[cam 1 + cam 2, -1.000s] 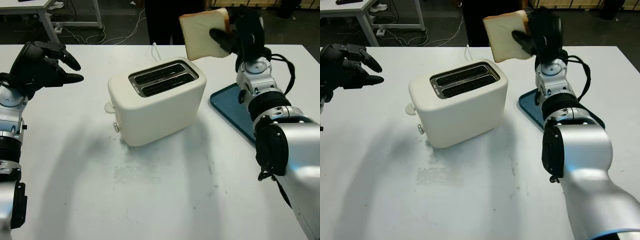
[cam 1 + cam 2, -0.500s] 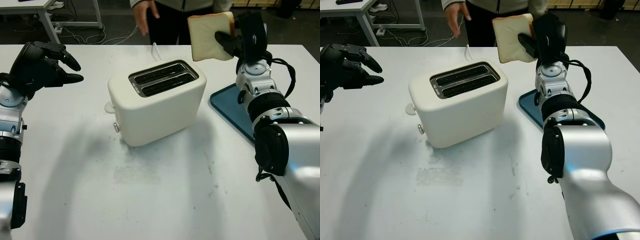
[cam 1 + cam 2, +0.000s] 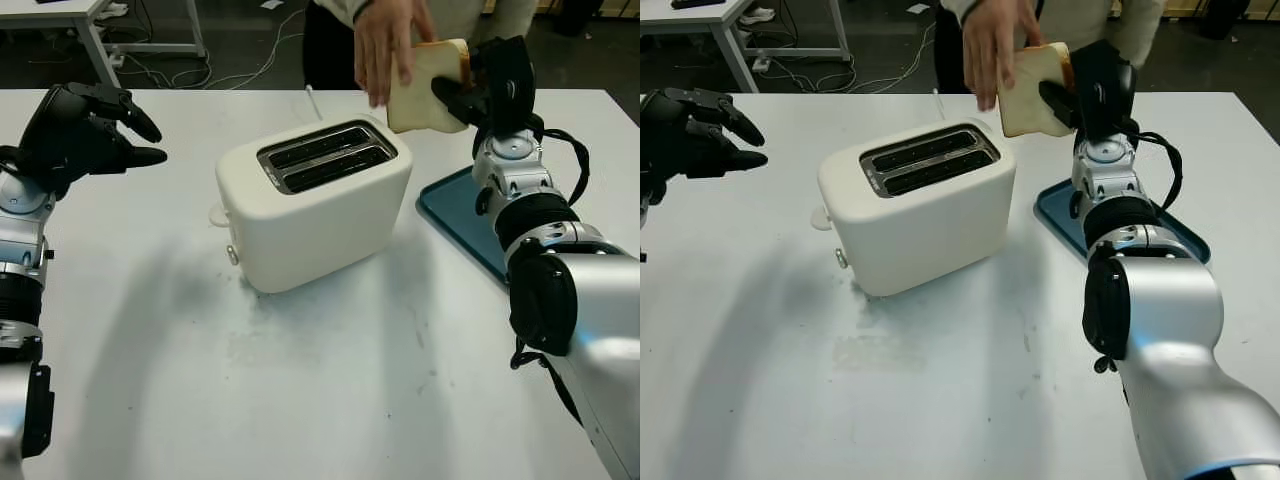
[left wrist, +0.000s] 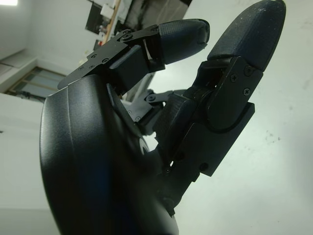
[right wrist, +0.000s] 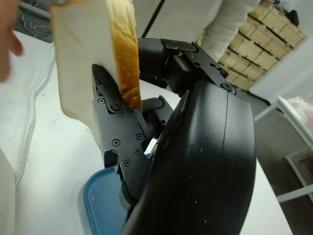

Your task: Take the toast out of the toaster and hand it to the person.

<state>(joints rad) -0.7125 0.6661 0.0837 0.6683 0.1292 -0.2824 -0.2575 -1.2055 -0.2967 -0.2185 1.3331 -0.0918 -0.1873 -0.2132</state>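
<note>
The near stretch of the white table (image 3: 330, 400) lies bare in front of the toaster (image 3: 315, 205); the left hand (image 3: 85, 125) hovers open, well apart at the table's left edge; beyond, the right hand (image 3: 480, 85) clamps the toast (image 3: 425, 95) upright above the blue tray (image 3: 460, 215); a person's hand (image 3: 385, 40) reaches for its far edge.

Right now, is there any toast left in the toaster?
No, both slots of the toaster look empty, and the toast is up in the right robot hand.
</note>
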